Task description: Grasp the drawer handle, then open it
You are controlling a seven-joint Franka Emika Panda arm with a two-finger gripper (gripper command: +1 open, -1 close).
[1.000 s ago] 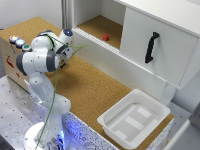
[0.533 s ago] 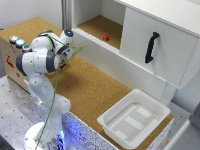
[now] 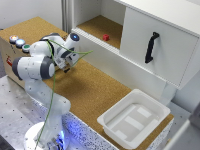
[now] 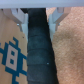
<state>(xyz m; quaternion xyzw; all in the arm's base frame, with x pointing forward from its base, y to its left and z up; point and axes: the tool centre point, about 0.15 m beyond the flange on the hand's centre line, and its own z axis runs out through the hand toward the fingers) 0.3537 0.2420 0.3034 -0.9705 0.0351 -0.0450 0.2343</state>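
At the exterior view's left, the arm (image 3: 35, 67) is bent low over the cork surface (image 3: 95, 90), its gripper (image 3: 67, 64) held beside the pale plywood drawer (image 4: 10, 50). The fingers (image 4: 22, 17) are only partly open, a blurred dark strip (image 4: 39, 50) lying between them. The drawer handle cannot be made out; the arm hides that spot.

I can't read any words or numbers from here. The only sign I can make out is a blue geometric pattern (image 4: 10, 54) printed on a pale wood surface in the wrist view; it spells out nothing I can read.
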